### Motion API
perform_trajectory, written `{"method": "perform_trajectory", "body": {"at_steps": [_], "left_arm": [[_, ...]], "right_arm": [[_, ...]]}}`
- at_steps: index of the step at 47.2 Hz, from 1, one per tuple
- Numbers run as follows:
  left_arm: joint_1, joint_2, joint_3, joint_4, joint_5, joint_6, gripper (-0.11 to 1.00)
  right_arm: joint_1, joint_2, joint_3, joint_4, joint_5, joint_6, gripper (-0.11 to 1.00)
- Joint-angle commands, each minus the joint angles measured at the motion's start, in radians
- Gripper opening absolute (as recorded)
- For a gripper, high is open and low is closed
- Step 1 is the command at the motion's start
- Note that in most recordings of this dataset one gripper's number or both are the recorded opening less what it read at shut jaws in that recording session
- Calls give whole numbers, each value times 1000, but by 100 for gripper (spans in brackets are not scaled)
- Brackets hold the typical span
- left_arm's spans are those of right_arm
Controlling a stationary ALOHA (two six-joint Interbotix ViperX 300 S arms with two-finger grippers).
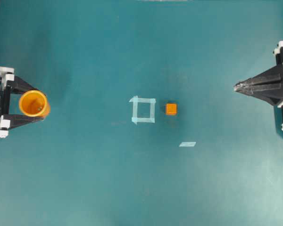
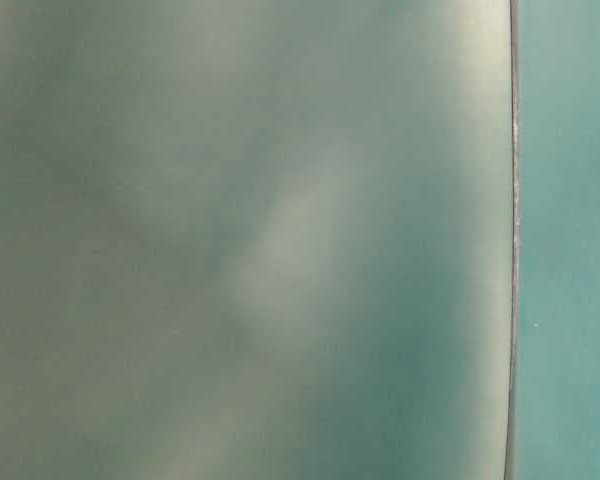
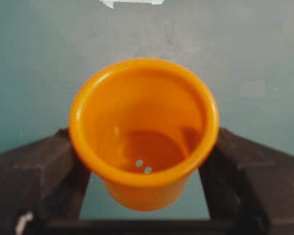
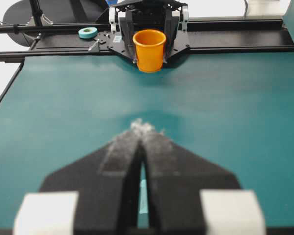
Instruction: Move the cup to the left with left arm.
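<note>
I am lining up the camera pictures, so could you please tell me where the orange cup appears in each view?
Overhead: the cup is at the far left, between the left gripper fingers.
Table-level: blurred; I cannot make the cup out.
Left wrist: centre of the picture, between the dark fingers.
Right wrist: top centre, across the table.
Shared landmark: the left gripper holding it.

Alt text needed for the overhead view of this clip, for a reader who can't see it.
The left end effector holds an upright orange cup at the far left edge of a teal table. A taped square outline sits mid-table with a small orange cube just to its right; the right end effector rests closed at the right edge.
</note>
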Motion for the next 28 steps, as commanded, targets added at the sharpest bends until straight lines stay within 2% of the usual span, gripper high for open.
{"method": "perform_trajectory", "body": {"at_steps": [1, 28], "left_arm": [[-5, 12, -11, 3, -11, 0, 63], [-5, 12, -9, 6, -9, 6, 63]], "right_arm": [[0, 6, -31, 2, -3, 2, -1], [0, 8, -31, 2, -3, 2, -1]]}}
